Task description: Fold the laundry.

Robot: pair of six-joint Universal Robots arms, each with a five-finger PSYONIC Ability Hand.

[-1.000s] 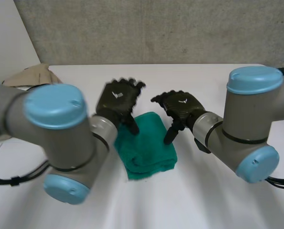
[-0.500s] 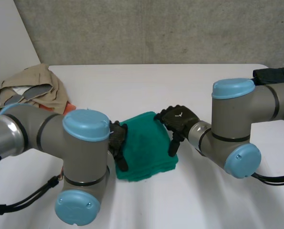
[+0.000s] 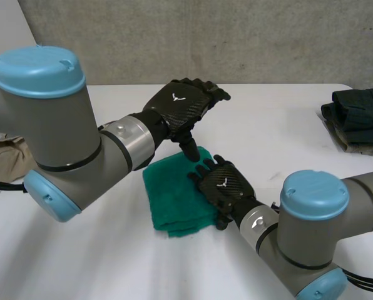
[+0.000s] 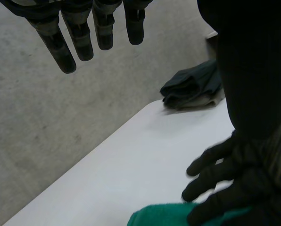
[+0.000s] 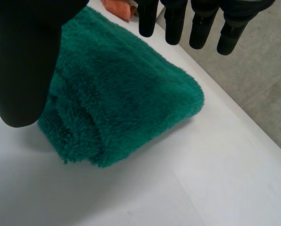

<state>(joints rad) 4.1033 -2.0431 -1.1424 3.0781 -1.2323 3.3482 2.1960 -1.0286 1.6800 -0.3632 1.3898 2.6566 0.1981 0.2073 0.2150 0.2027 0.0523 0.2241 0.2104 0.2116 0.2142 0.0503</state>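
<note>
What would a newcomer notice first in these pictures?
A fluffy green folded towel lies in the middle of the white table, with the right hand spread open over its right side. The left hand hovers open above the towel's far edge, and a folded dark garment sits at the table's right edge.

This looks like a robotics lab or test bay rather than a home; a plain white table (image 3: 280, 119) stands against a raw concrete wall (image 3: 249, 37) (grey, rough, unfinished); two industrial arms reach over it, the left arm (image 3: 49, 125) and the right arm (image 3: 318, 231); laundry lies at the table's edges, a stack of dark folded clothes (image 3: 358, 122) on one side and a beige heap (image 3: 5, 159) on the other.
</note>
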